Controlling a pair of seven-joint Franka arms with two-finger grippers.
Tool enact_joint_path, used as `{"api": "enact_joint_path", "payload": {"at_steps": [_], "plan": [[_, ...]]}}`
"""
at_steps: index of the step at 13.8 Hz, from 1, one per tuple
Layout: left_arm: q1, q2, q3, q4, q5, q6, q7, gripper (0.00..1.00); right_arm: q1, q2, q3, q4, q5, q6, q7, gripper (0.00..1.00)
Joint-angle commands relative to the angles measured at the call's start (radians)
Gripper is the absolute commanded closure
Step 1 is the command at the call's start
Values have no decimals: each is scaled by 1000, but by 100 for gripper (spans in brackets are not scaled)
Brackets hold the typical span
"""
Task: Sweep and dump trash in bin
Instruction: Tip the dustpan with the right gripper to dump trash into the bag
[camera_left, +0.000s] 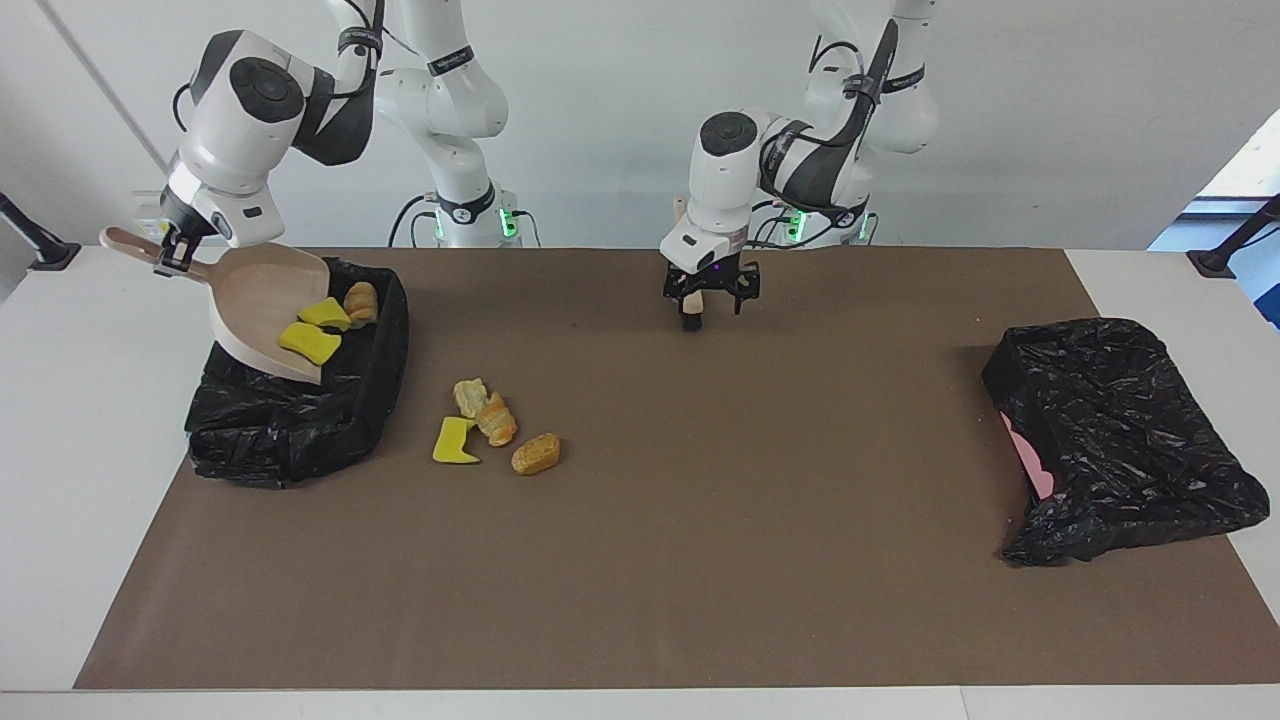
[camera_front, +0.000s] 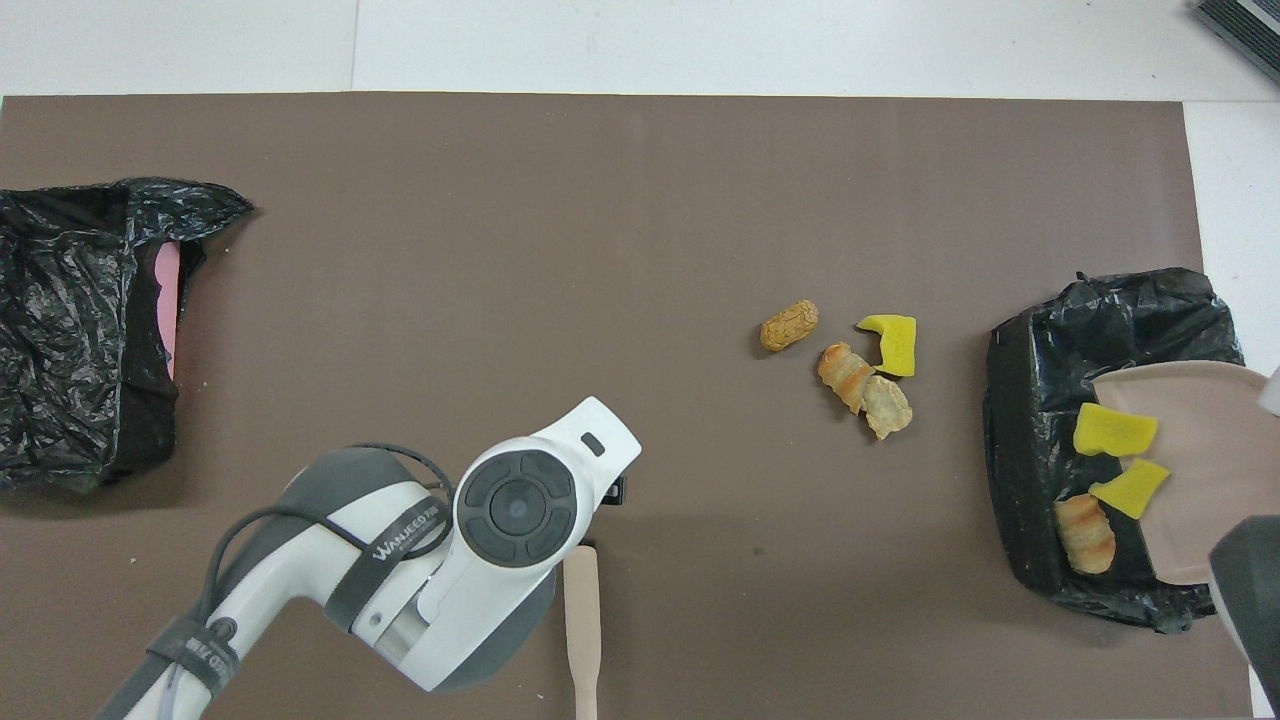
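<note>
at the right arm's end of the table, the right gripper (camera_left: 172, 258) is clamped on the handle of a beige dustpan (camera_left: 262, 310), held tilted lip-down over a black-lined bin (camera_left: 300, 420). two yellow sponge pieces (camera_left: 312, 330) sit at the pan's lower lip, and a tan bread roll (camera_left: 361, 300) lies just off the lip on the bin's liner — all over the bin's mouth.

on the brown mat (camera_left: 700, 560), just beside that bin toward the middle of the table, lies a cluster of loose trash (camera_left: 492, 425): a yellow sponge scrap (camera_front: 890, 342), two bread-like chunks touching each other (camera_front: 865, 390), and an oval brown bun (camera_front: 788, 325) a little apart.

near the middle, at the robots' edge of the mat, the left gripper (camera_left: 708, 297) hangs low over the beige brush (camera_front: 581, 625), fingers spread wide and holding nothing; the brush lies flat on the mat, its bristle end under the gripper.

at the left arm's end sits a second bin in a black bag (camera_left: 1120, 440), a pink edge showing.
</note>
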Motion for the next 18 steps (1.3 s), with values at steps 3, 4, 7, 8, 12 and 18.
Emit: {"api": "enact_joint_path", "payload": {"at_steps": [3, 4, 7, 8, 12, 18], "plan": [[158, 26, -9, 221, 29, -87, 181, 0, 68, -48, 12, -25, -126, -120, 60, 100], [186, 15, -8, 263, 29, -142, 231, 0, 94, -61, 12, -22, -157, -148, 60, 100], [270, -29, -3, 381, 20, -336, 400, 0, 156, -110, 12, 9, -160, -246, 40, 100], [296, -58, -2, 390, 20, -393, 431, 0, 171, -133, 18, 23, -147, -278, 35, 100], [428, -167, 3, 406, 19, -498, 610, 0, 197, -173, 110, 102, 17, -444, 73, 100], [546, -78, 29, 646, -113, -659, 638, 0, 202, -142, 294, 178, 427, -572, 565, 100]]}}
